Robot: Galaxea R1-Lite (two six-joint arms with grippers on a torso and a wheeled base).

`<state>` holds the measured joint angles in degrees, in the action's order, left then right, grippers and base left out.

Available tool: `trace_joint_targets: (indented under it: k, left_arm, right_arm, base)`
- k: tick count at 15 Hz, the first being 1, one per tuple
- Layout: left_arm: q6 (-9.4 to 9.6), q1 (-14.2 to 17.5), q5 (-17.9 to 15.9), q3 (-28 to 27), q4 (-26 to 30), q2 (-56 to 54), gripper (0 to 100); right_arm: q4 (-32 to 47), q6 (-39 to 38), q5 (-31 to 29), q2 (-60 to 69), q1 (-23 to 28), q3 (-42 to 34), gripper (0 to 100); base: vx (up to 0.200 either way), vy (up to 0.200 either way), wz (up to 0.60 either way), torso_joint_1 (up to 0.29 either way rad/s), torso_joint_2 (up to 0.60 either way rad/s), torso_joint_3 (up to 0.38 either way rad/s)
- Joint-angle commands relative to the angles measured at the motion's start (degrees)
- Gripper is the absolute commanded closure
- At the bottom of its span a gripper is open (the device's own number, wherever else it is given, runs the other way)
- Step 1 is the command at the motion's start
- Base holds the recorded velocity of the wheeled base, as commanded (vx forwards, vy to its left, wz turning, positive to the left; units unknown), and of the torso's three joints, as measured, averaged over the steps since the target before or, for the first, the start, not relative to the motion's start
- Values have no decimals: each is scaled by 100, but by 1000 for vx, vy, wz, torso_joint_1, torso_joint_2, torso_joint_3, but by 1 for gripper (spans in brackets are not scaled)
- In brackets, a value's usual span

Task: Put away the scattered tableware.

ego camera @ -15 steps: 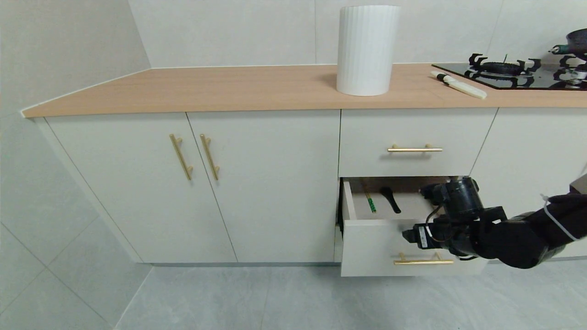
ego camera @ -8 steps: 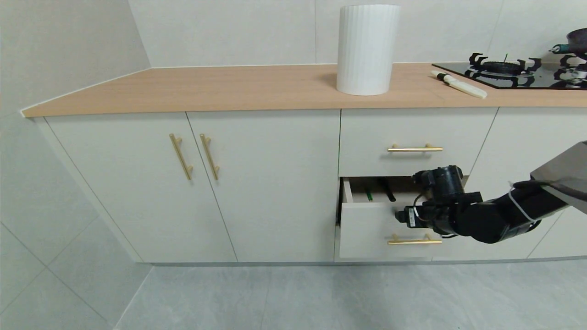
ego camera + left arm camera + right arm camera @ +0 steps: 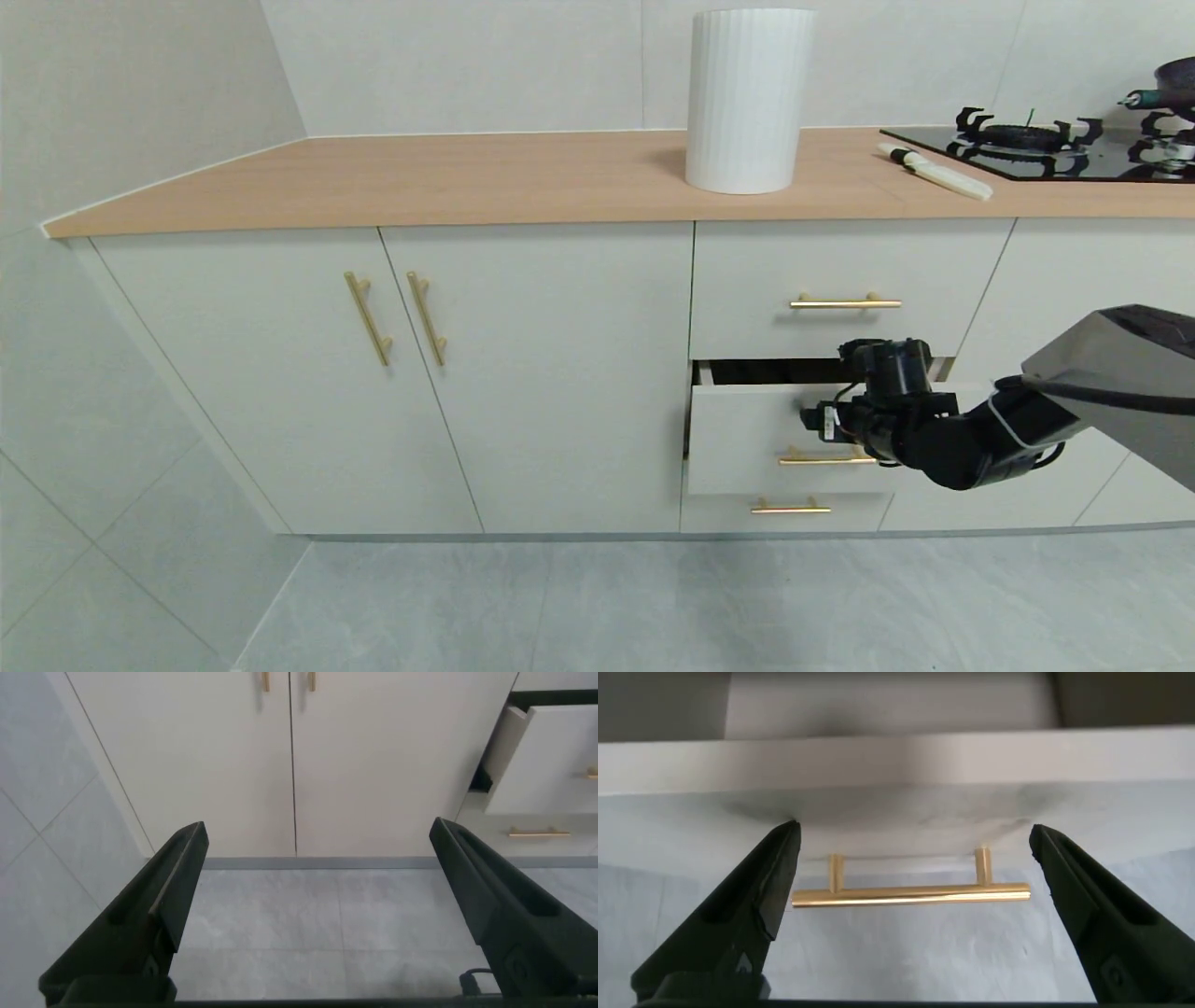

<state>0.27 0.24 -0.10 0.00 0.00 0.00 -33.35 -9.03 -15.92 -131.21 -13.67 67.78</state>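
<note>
The middle drawer [image 3: 747, 439] of the white cabinet stands out by a narrow dark gap at its top, and its contents are hidden. My right gripper [image 3: 823, 427] is against the drawer front just above the gold handle [image 3: 826, 458]. In the right wrist view the gripper [image 3: 912, 833] is open, fingers spread wide on either side of the handle [image 3: 910, 894] without touching it. A knife [image 3: 934, 174] with a pale blade lies on the wooden counter near the stove. My left gripper [image 3: 318, 829] is open and holds nothing, hanging low over the grey floor facing the cabinet doors.
A tall white ribbed cylinder [image 3: 747, 98] stands on the counter [image 3: 420, 177]. A black gas stove [image 3: 1046, 145] is at the far right. The top drawer [image 3: 845, 302] and bottom drawer [image 3: 790, 509] are shut. Double doors [image 3: 401, 317] are to the left, with open floor in front.
The middle drawer slid from well pulled out to nearly shut, with my right gripper moving in toward the cabinet with it. The chopsticks and black spoon inside are now hidden.
</note>
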Motion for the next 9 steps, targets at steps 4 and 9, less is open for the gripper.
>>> trace_joint_targets:
  k: [4,9]
  left_arm:
    - [0,2,1,0,0,0,0]
    - [0,2,1,0,0,0,0]
  right_arm:
    - [-919,16,-245,-573,31,25,0]
    - [-1402,-28,-623,-942,31,464,0]
  base:
    - [0,0,0,0,0,0]
    - [0,0,0,0,0,0]
